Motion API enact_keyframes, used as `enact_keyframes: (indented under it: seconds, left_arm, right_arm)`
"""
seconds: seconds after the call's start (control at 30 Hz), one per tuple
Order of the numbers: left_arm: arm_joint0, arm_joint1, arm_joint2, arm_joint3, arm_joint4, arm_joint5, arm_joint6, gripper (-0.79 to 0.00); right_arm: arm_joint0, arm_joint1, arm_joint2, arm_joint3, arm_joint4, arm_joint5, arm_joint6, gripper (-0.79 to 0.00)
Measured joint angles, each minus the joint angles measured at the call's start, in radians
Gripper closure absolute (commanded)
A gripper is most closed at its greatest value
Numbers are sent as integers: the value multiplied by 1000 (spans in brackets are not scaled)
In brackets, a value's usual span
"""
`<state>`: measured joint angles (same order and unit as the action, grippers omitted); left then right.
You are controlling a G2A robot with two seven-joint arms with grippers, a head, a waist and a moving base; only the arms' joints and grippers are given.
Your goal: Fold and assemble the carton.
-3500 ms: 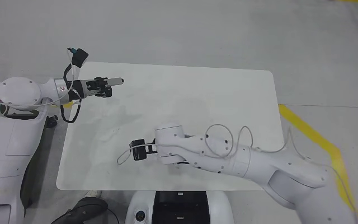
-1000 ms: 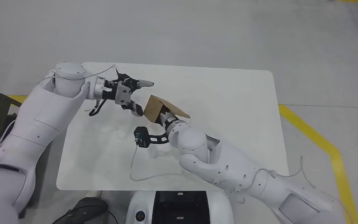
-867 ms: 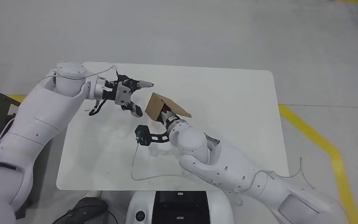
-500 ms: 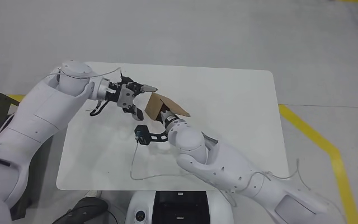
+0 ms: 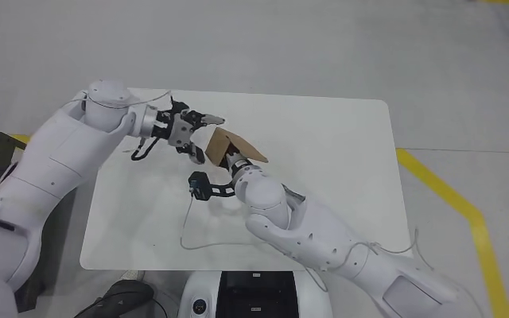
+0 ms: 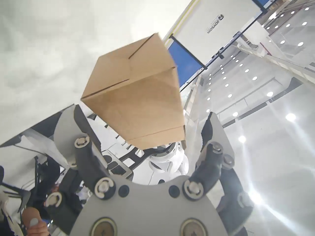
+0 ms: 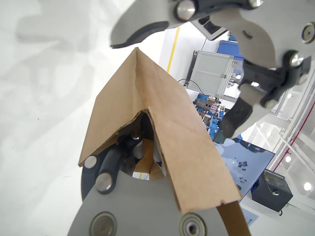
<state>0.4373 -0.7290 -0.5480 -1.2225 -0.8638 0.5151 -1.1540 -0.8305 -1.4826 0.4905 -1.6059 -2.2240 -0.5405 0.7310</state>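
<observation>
A brown cardboard carton (image 5: 233, 145), partly folded with loose flaps, hangs above the white table (image 5: 334, 135) left of its middle. My right gripper (image 5: 230, 164) comes up from the front edge and is shut on the carton's lower end. In the right wrist view its fingers (image 7: 112, 158) sit under the carton (image 7: 152, 124) flaps. My left gripper (image 5: 199, 132) is open at the carton's left side. In the left wrist view the carton (image 6: 137, 87) hangs between and just beyond its two fingers (image 6: 73, 128). The right wrist view shows the left gripper (image 7: 182, 79) straddling the carton's far corner without touching it.
A thin cable (image 5: 189, 234) from the right wrist loops over the table's front-left part. A black module (image 5: 197, 186) sticks out of that wrist. The table's right half (image 5: 342, 175) is bare. A yellow floor line (image 5: 445, 195) runs past the right edge.
Since 3.5 s ago the carton has appeared, held up by the right gripper. Over the last second the left gripper has moved right, closing in on the carton, which shifted slightly toward the back.
</observation>
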Motion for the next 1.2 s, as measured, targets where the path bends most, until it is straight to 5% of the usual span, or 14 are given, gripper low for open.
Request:
enact_keyframes:
  seconds: [0.13,0.4,0.63,1.07,1.2]
  left_arm:
    - [22,19,-58,2,18,-96,44,-785]
    - [112,81,-187,-69,226,-478,180,-785]
    - [218,132,-272,-207,523,-741,309,-785]
    - [400,176,-355,-443,1153,-865,655,-785]
    - [427,178,-363,-467,1226,-878,698,-785]
  right_arm:
    - [-10,-6,25,-3,12,-26,1,0]
    - [-32,-16,98,-38,146,-140,23,0]
    - [-41,-26,153,-58,280,-242,71,0]
    - [-7,-40,233,-7,500,-360,118,0]
    - [14,-43,245,15,542,-392,145,0]
